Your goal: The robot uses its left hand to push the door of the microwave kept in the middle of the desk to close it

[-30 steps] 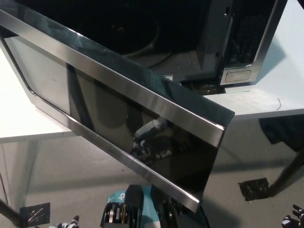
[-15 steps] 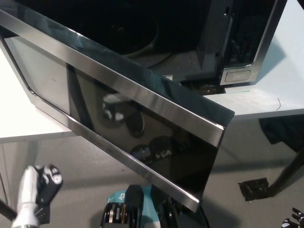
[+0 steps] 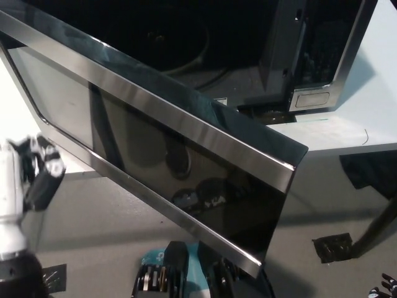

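1. Grey floor (image 3: 105, 217) lies below a white desk (image 3: 353, 118) carrying the microwave (image 3: 310, 56), cavity exposed.
2. Door (image 3: 186, 167): partly open, swung out over the desk edge toward the robot.
3. Left hand (image 3: 28, 177): raised at picture left, just beside the door's hinge end; motion blur prevents judging its fingers.
4. Right hand (image 3: 388, 287): barely visible at lower right, resting.
5. Risk: contact near the hinge gives poor leverage; the hand may slide along glossy glass, or shift the microwave.

Dim, glossy glare — motion-blurred left edge
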Controlling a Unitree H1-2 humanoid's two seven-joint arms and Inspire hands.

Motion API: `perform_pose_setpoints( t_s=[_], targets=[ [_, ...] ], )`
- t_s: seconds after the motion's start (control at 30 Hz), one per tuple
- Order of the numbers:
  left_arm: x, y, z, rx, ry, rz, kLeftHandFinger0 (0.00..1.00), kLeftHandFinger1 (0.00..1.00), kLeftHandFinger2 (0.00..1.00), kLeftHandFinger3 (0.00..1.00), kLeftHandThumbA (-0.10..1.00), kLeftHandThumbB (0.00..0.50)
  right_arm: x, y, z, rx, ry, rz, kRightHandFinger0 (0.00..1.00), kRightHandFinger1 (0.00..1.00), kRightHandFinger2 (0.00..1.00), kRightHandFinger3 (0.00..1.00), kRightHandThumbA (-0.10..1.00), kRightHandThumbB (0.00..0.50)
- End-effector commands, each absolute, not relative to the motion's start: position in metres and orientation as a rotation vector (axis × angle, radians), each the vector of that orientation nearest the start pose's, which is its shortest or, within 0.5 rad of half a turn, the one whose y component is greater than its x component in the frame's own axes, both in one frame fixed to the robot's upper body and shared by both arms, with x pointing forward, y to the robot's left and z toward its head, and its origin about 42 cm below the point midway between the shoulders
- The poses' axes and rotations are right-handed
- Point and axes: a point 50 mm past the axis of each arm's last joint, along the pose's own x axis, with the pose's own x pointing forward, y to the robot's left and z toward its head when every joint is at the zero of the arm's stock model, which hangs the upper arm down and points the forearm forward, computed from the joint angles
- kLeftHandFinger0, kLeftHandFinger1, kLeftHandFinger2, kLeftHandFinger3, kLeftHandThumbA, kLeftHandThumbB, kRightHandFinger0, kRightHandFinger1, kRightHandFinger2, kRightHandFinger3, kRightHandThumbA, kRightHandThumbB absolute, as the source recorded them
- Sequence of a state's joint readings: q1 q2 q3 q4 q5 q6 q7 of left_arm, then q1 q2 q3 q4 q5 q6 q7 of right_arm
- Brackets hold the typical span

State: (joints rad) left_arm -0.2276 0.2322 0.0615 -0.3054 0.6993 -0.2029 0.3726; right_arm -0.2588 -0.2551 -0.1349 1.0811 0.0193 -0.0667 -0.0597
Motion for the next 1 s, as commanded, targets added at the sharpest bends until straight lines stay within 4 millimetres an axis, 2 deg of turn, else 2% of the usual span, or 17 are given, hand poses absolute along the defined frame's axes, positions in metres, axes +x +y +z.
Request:
perform_pose_setpoints(
  t_s=[0.0,0.1,0.2,0.27,0.33,0.37,0.4,0.5,0.57,0.6,0.67,0.73,0.77,0.9,0.97],
  targets=[
    [0.281,0.204,0.367,0.872,-1.646,0.436,0.0,0.0,0.0,0.0,-0.1,0.5,0.286,-0.387,-0.047,-0.223,0.651,-0.305,0.8,0.92,0.99,0.99,0.06,0.0],
    [0.282,0.19,0.369,0.859,-1.704,0.352,0.0,0.0,0.0,0.0,-0.1,0.5,0.286,-0.387,-0.047,-0.223,0.651,-0.305,0.8,0.92,0.99,0.99,0.06,0.0],
    [0.275,0.162,0.372,0.839,-1.758,0.188,0.0,0.0,0.0,0.0,-0.09,0.5,0.283,-0.388,-0.048,-0.225,0.654,-0.307,0.8,0.92,0.99,0.99,0.06,0.0],
    [0.275,0.155,0.372,0.843,-1.781,0.145,0.0,0.0,0.0,0.0,-0.06,0.5,0.284,-0.387,-0.047,-0.226,0.652,-0.306,0.8,0.92,0.99,0.99,0.06,0.0],
    [0.279,0.141,0.369,0.858,-1.804,0.063,0.0,0.0,0.0,0.0,0.13,0.5,0.285,-0.387,-0.046,-0.229,0.649,-0.305,0.8,0.92,0.99,0.99,0.06,0.0],
    [0.281,0.137,0.368,0.862,-1.807,0.053,0.0,0.0,0.0,0.0,0.14,0.5,0.285,-0.387,-0.045,-0.229,0.65,-0.305,0.8,0.92,0.99,0.99,0.06,0.0],
    [0.284,0.129,0.367,0.837,-1.813,-0.007,0.0,0.0,0.0,0.0,0.23,0.5,0.286,-0.387,-0.045,-0.23,0.649,-0.304,0.8,0.92,0.99,0.99,0.06,0.0],
    [0.289,0.116,0.36,0.825,-1.808,-0.082,0.0,0.0,0.0,0.0,0.24,0.5,0.286,-0.387,-0.045,-0.231,0.648,-0.303,0.8,0.92,0.99,0.99,0.06,0.0],
    [0.294,0.106,0.349,0.823,-1.804,-0.102,0.0,0.0,0.0,0.0,0.25,0.5,0.286,-0.386,-0.044,-0.231,0.647,-0.303,0.8,0.92,0.99,0.99,0.06,0.0],
    [0.296,0.104,0.346,0.828,-1.807,-0.101,0.0,0.0,0.0,0.0,0.25,0.5,0.286,-0.386,-0.044,-0.231,0.647,-0.303,0.8,0.92,0.99,0.99,0.06,0.0],
    [0.304,0.097,0.337,0.842,-1.804,-0.113,0.0,0.0,0.0,0.0,0.4,0.5,0.287,-0.386,-0.044,-0.23,0.645,-0.304,0.8,0.92,0.99,0.99,0.06,0.0],
    [0.309,0.095,0.333,0.858,-1.795,-0.125,0.0,0.0,0.0,0.0,0.4,0.5,0.288,-0.386,-0.044,-0.229,0.643,-0.304,0.8,0.92,0.99,0.99,0.06,0.0],
    [0.319,0.094,0.328,0.878,-1.782,-0.125,0.0,0.0,0.0,0.0,0.4,0.5,0.288,-0.386,-0.044,-0.229,0.643,-0.304,0.8,0.92,0.99,0.99,0.06,0.0],
    [0.337,0.098,0.319,0.953,-1.748,-0.13,0.0,0.0,0.0,0.0,0.4,0.5,0.287,-0.385,-0.044,-0.227,0.642,-0.304,0.8,0.92,0.99,0.99,0.06,0.0],
    [0.354,0.1,0.312,0.993,-1.741,-0.116,0.0,0.0,0.0,0.0,0.41,0.5,0.287,-0.385,-0.044,-0.227,0.642,-0.305,0.8,0.92,0.99,0.99,0.06,0.0]
  ],
)
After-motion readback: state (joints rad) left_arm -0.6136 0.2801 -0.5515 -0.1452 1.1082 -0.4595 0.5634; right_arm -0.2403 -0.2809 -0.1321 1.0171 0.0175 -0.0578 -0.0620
